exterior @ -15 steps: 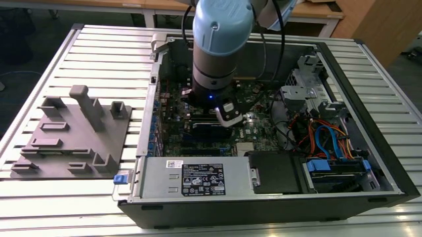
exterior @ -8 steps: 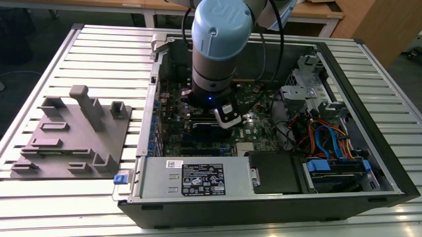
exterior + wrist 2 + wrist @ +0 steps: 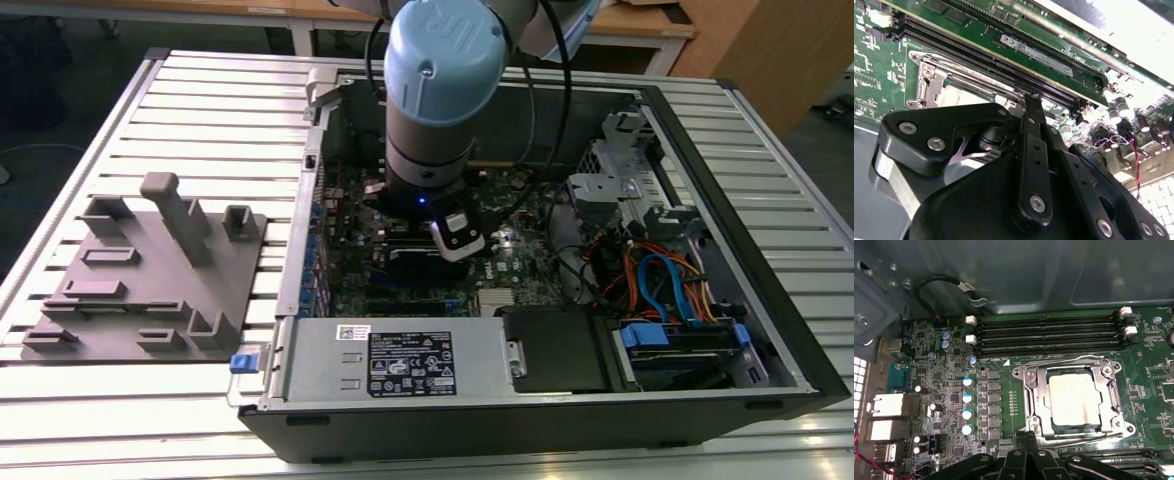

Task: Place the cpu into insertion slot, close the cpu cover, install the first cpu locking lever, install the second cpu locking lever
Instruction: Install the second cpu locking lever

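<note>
CPU [image 3: 1074, 399] sits in the insertion slot [image 3: 1030, 398] just beyond my pincer [image 3: 1026, 436], the cpu cover [image 3: 1114, 390] down around it. My fingers [image 3: 1032, 112] are pressed together, holding nothing. Farther off run the memory slots [image 3: 1046, 335] on the green motherboard [image 3: 1149, 367].

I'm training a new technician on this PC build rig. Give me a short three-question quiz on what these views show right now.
1. True or false: the cpu sits in the insertion slot with the cpu cover down around it.
2. What runs alongside the socket in the first wrist view: A) memory slots, B) a fan, C) a blue cable?
3. Fill in: in the exterior view, the grey fixture lies on the ribbed table at the ___ of the PC case.

Key: 1 true; 2 A; 3 exterior view's left.
</note>
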Available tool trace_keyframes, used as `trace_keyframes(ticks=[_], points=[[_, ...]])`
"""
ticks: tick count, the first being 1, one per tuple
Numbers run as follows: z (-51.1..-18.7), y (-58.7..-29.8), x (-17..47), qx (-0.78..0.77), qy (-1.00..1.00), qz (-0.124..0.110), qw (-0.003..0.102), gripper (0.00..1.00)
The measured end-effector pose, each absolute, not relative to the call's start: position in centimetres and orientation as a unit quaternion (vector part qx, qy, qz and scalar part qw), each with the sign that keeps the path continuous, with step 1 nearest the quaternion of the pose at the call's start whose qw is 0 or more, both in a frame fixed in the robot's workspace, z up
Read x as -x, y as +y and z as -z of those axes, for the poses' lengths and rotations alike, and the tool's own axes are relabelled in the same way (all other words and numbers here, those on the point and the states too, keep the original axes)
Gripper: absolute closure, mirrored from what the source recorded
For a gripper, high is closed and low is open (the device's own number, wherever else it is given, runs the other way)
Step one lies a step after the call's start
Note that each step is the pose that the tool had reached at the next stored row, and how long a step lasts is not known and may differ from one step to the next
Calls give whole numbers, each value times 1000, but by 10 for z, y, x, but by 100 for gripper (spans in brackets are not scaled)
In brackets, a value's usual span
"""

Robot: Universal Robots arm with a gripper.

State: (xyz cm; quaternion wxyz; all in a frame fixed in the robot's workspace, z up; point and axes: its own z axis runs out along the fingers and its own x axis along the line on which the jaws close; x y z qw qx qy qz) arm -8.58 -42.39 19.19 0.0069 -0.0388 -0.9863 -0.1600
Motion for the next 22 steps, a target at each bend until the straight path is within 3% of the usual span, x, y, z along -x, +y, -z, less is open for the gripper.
trace_keyframes(ticks=[22], points=[[-188, -422, 88, 39, -984, 175, 7, 90]])
